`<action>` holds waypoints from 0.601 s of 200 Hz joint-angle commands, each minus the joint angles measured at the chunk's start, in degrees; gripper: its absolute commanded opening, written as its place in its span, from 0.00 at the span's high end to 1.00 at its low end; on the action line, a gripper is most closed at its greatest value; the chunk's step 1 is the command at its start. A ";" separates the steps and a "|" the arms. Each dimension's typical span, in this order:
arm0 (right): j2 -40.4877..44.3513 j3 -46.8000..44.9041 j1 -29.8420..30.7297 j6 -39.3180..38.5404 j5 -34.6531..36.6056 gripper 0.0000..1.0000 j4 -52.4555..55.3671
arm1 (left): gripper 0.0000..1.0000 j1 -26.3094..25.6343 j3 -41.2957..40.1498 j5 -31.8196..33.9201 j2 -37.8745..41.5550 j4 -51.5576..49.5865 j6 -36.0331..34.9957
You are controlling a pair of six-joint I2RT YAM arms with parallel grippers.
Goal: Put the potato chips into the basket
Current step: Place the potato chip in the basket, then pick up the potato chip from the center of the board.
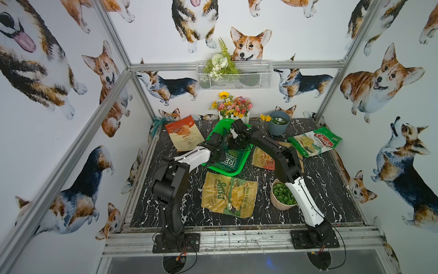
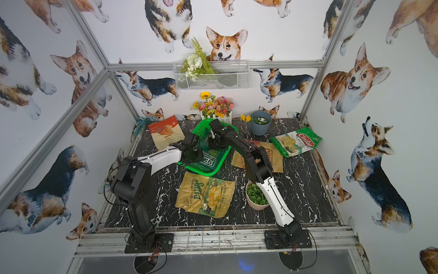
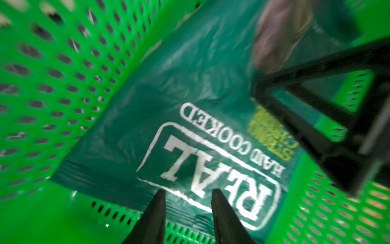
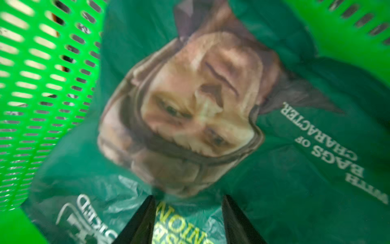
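On the black marble-patterned tabletop [image 1: 320, 189], the bright green perforated plastic basket [image 1: 213, 136] sits mid-table toward the back with the dark green crinkly chip bag [image 1: 233, 160] inside it. The cream-and-rust flat chip bag [image 1: 184, 137] lies just to its left and the yellow flat chip bag [image 1: 228, 194] just in front. To the basket's right lies the tan-and-red flat chip bag [image 1: 263, 159], with the green-white "Chuba" bag [image 1: 315, 142] farther right. The beige pot of green leaves [image 1: 282, 197] stands in front of them, the blue-grey plastic pot [image 1: 279, 125] behind, and the white-fenced box of flowers [image 1: 233, 110] behind the basket.
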State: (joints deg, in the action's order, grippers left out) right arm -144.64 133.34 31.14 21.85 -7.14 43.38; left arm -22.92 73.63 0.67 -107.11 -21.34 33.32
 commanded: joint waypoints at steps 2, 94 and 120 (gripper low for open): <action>4.86 0.97 0.24 0.73 -1.87 0.46 -3.22 | 0.59 0.11 3.40 0.52 2.45 2.02 -0.89; 31.14 -26.00 0.24 -1.45 -3.85 0.46 -12.02 | 0.49 0.09 -4.52 9.84 30.90 -4.64 2.65; 41.72 -40.94 0.37 1.00 -4.25 0.46 -20.20 | 0.44 0.11 -13.88 7.46 40.74 -13.44 7.09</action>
State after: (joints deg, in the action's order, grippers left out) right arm -111.07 103.37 31.24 21.54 -10.52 32.86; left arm -22.87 67.44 8.84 -73.93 -23.92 35.11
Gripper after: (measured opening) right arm 0.544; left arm 0.530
